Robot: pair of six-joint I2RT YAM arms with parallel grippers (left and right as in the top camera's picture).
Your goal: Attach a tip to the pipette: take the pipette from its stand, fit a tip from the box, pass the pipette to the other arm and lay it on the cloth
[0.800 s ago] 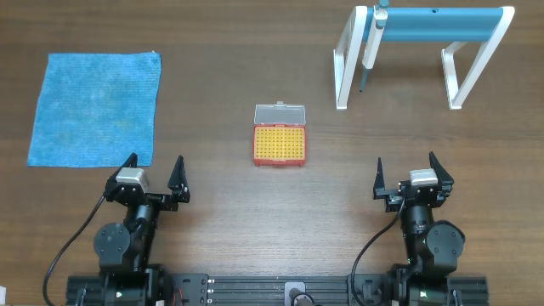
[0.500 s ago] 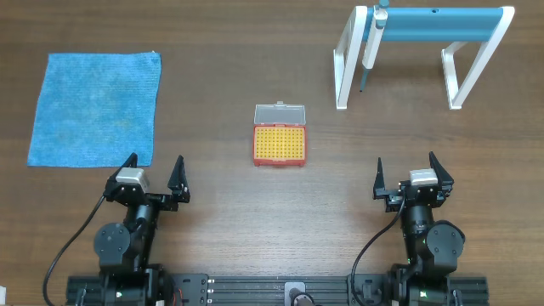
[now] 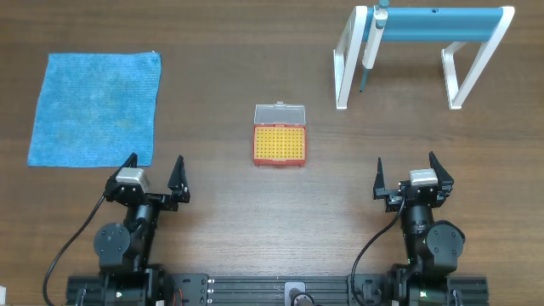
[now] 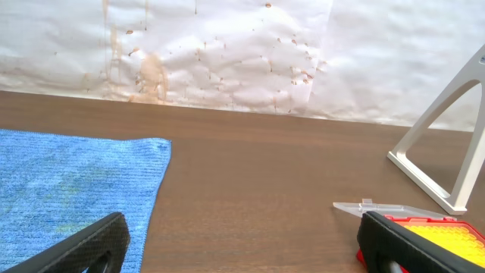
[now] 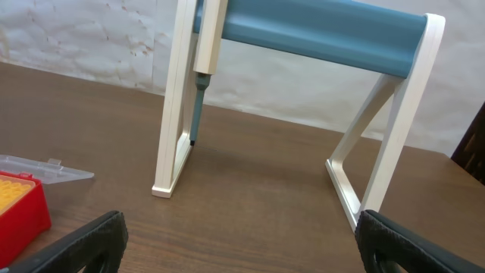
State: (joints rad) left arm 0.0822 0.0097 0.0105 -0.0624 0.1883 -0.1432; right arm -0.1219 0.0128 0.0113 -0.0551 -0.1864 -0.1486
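Two arms are sitting at the near edge, pipette (image 3: 371, 47) hanging in its stand (image 3: 433, 24).
Blue cloth (image 3: 93, 109) is lying flat at far left; left gripper (image 3: 155, 161) is sitting just off its near corner, fingers spread, holding nothing. Tip box (image 3: 280, 140) is standing mid-table, clear lid folded back. Pipette is hanging upright at the stand's left end; right gripper (image 3: 405, 161) is gaping too, empty, well apart from it.

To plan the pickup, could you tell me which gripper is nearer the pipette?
Right. The right gripper is on the same side as the pipette; the left gripper is far across, by the blue cloth.
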